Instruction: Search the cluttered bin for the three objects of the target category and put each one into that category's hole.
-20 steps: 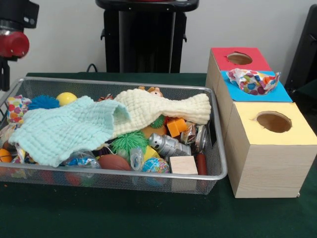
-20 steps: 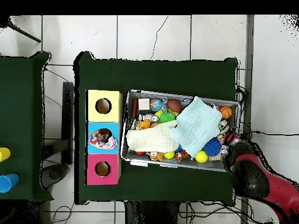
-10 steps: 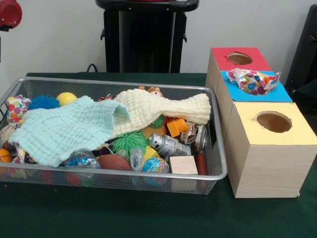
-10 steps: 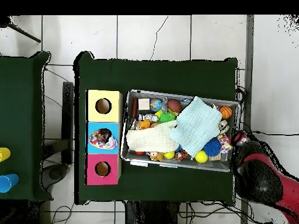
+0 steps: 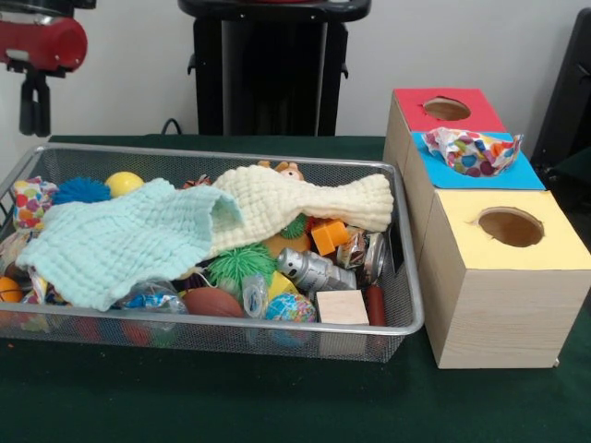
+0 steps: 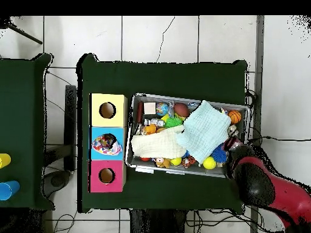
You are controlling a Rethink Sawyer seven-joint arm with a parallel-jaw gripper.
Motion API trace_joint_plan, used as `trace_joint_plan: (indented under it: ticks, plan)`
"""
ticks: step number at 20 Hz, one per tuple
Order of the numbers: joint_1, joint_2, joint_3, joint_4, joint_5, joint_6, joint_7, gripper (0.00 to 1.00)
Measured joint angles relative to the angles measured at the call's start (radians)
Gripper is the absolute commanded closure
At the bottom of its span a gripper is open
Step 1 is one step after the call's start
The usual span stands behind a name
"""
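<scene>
The wire mesh bin (image 5: 231, 325) holds a heap of toys. One polka-dot cloth (image 5: 473, 150) lies bunched on the blue-topped box (image 5: 522, 175), covering its hole; it also shows in the overhead view (image 6: 107, 144). A second polka-dot cloth (image 5: 32, 201) sits at the bin's left end, beside the mint cloth (image 5: 120, 242). No third one shows. My gripper (image 5: 35, 103) hangs above the bin's far left corner, well clear of the toys and holding nothing. In the overhead view the red arm (image 6: 261, 185) covers it at the bin's (image 6: 182, 172) lower right corner.
A cream knitted cloth (image 5: 295, 205) overlaps the mint one across the bin's middle. Balls, a silver can (image 5: 314, 269), a wooden block (image 5: 342, 306) and an orange cube (image 5: 329, 236) lie around them. The red-topped box (image 5: 416, 115) and the yellow-topped box (image 5: 545, 254) flank the blue one.
The gripper rose almost out of the front view, then came back into view at the left. In the overhead view the arm swung out and back over the bin's corner. The cloths have not moved.
</scene>
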Motion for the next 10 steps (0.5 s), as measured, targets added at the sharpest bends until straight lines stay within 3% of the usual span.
trace_joint_plan:
  ticks: [3,4,10]
  plan:
    - [0.055,0.027,-0.055,0.016,0.0,-0.049,0.0,1.0]
    - [0.086,0.042,-0.088,0.029,0.001,-0.09,0.0,0.0]
    - [0.112,0.06,-0.132,0.033,0.01,-0.138,0.0,0.0]
